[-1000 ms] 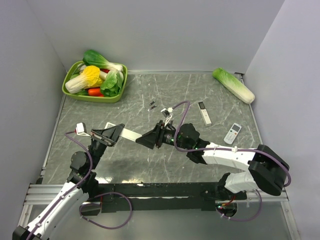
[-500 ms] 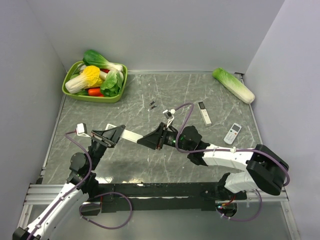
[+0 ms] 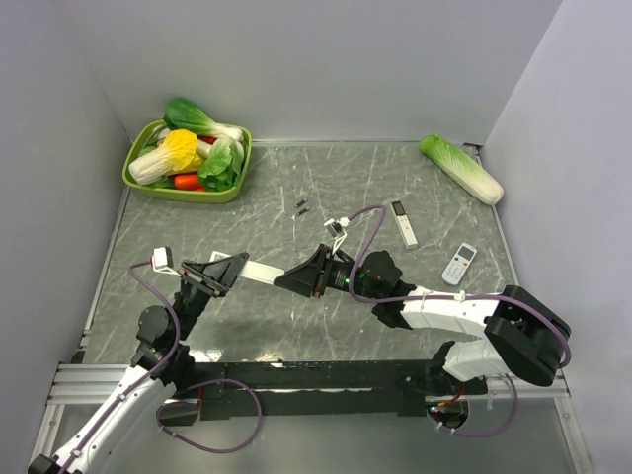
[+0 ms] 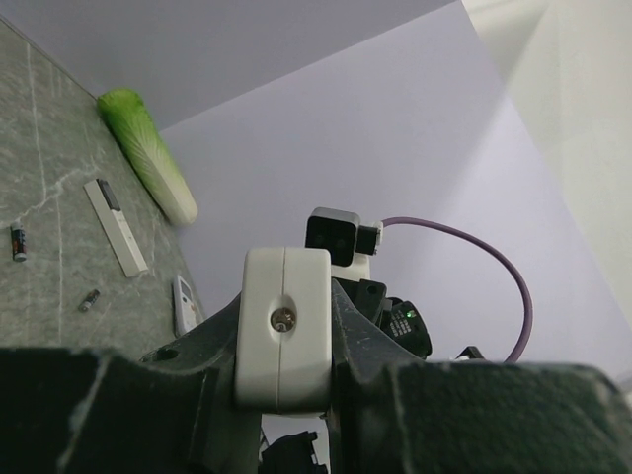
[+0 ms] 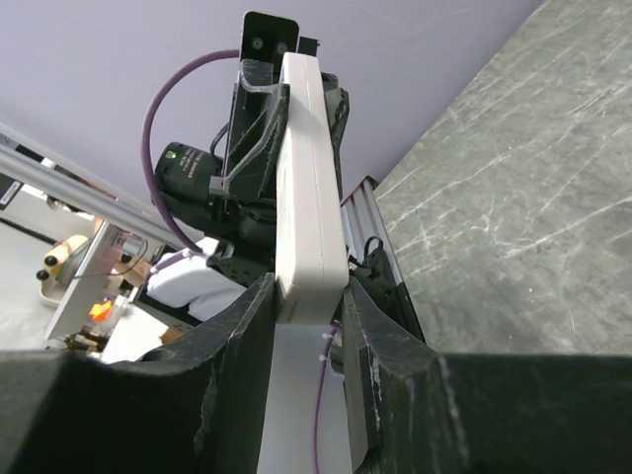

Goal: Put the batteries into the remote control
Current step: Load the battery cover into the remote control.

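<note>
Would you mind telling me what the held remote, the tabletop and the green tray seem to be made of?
Remote: probably hard plastic, matte white, with a moulded seam showing on its end. Tabletop: grey marble-look surface with pale veins and a slight sheen; whether it is real stone or printed laminate I cannot tell. Tray: likely plastic, smooth uniform lime green with a rounded rim.
</note>
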`<state>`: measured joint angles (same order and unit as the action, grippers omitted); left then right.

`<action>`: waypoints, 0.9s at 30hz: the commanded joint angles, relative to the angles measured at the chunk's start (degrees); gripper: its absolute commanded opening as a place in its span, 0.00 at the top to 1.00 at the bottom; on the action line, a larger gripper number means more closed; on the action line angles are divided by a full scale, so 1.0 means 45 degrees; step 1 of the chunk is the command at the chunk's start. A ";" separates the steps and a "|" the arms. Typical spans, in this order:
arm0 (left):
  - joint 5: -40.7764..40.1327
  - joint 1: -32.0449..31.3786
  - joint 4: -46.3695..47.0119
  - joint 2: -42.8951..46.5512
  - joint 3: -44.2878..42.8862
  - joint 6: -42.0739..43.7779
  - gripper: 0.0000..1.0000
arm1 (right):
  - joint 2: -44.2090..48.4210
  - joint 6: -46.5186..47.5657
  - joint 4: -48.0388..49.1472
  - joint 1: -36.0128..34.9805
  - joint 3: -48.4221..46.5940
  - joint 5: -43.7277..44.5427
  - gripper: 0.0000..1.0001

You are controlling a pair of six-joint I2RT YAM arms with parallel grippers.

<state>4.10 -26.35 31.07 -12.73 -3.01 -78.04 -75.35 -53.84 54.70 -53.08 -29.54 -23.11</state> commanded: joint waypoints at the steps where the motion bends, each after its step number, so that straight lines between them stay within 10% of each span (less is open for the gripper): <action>1: -0.1712 0.0289 0.0147 0.0174 -0.0717 0.0913 0.99 | 0.0241 0.0344 -0.0062 0.0350 0.0316 -0.0332 0.94; 6: -0.1166 0.0289 0.0377 -0.0683 -0.0603 0.1093 0.98 | 0.0495 0.0890 -0.1389 0.0331 -0.0134 -0.0410 0.93; 15: -0.1165 0.0289 -0.1293 -0.1115 -0.1437 0.1481 0.99 | 0.1742 0.3756 -0.5389 0.0331 -0.1459 -0.0528 0.26; 20: -0.0525 0.0289 -0.3015 -0.1681 -0.2280 0.1717 0.99 | 0.3520 0.9845 -1.0712 0.0331 -0.2652 -0.0196 0.02; 27: 0.2246 0.0289 -0.3115 -0.4429 -0.3275 0.1795 0.98 | 0.4674 1.7700 -1.4243 0.0000 -0.3807 0.0448 0.00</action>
<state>5.48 -25.21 17.56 -26.63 -13.85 -71.07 -56.05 1.76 1.98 -52.01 -44.77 -23.16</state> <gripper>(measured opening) 0.282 0.994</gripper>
